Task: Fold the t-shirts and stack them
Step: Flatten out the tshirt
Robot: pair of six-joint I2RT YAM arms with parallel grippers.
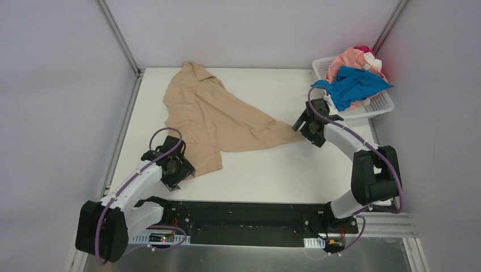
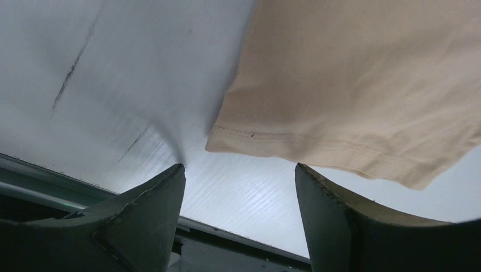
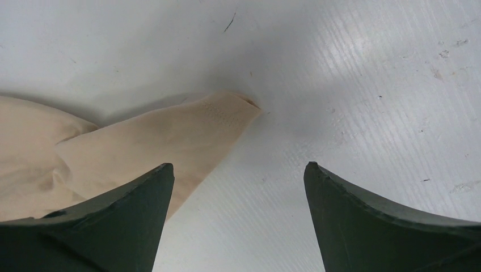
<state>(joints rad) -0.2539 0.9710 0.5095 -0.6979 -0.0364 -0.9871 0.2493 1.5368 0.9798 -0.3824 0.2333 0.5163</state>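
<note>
Lower left of the top view, the left gripper point(image 1: 184, 169) sits w/ jaws wide apart and empty, just short of a hem corner of the tan t-shirt point(image 1: 215, 116) — closing from there could miss the cloth. It lies rumpled mid-frame, so a fold may skew; at its right tip the right gripper point(image 1: 303, 126) is likewise spread, holding nothing — a thin pinch may slip.

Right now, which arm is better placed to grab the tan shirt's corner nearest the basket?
Right: the right pincer, open, sits at that tan shirt corner; the left pincer is across the shirt.
</note>
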